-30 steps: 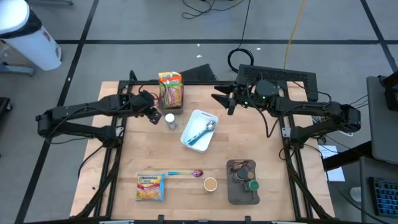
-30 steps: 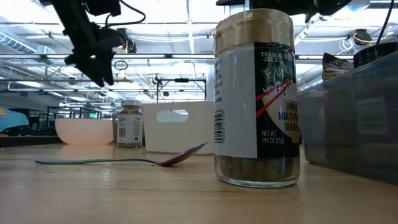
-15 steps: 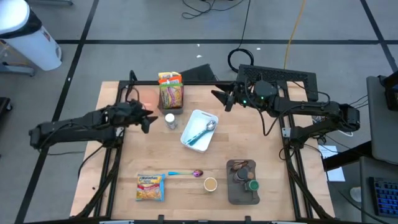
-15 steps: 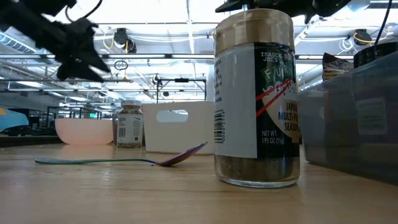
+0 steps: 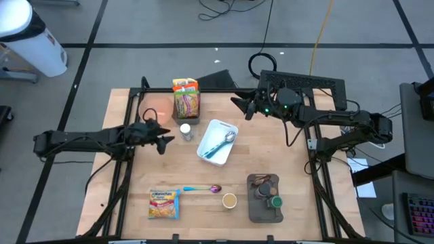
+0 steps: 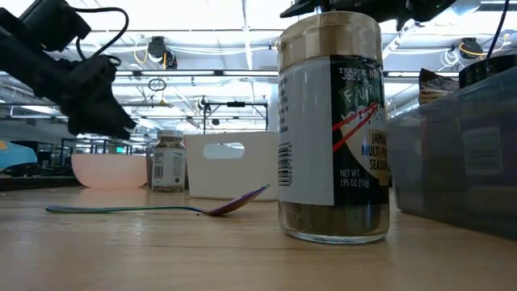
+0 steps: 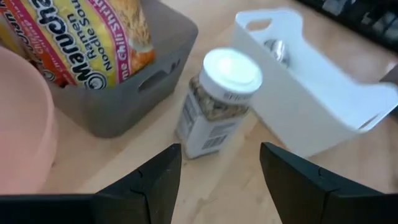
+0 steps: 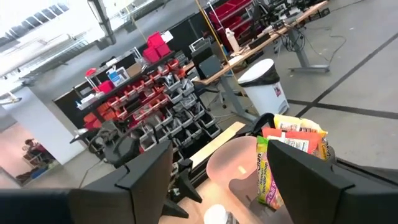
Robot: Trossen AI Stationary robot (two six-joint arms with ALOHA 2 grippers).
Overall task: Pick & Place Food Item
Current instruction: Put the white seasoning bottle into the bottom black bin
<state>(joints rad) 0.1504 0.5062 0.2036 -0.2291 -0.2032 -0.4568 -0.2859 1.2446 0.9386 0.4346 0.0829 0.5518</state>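
A small spice jar (image 5: 185, 131) with a white lid (image 7: 232, 67) stands upright on the table between a grey bin (image 5: 186, 108) of ramen packets (image 7: 81, 31) and a white bin (image 5: 217, 141). My left gripper (image 5: 165, 141) hovers open just left of the jar, slanting down toward it; in the left wrist view the jar (image 7: 214, 106) stands beyond the gap (image 7: 221, 152). One ramen packet (image 5: 163, 203) lies flat near the front edge. My right gripper (image 5: 239, 107) hangs open, raised over the far side, with nothing between its fingers (image 8: 143, 180).
A pink bowl (image 7: 18, 130) sits left of the grey bin. A spoon lies in the white bin (image 7: 311, 106), another spoon (image 5: 202, 188) and a tan-lidded seasoning jar near the front. A grey tray (image 5: 252, 210) holds a seasoning jar (image 6: 333, 129) at front right.
My left gripper has sunk toward the table and drawn back toward the table's near edge, away from the grey bin. It has tipped from pointing steeply down to a shallower slant, and it stays open.
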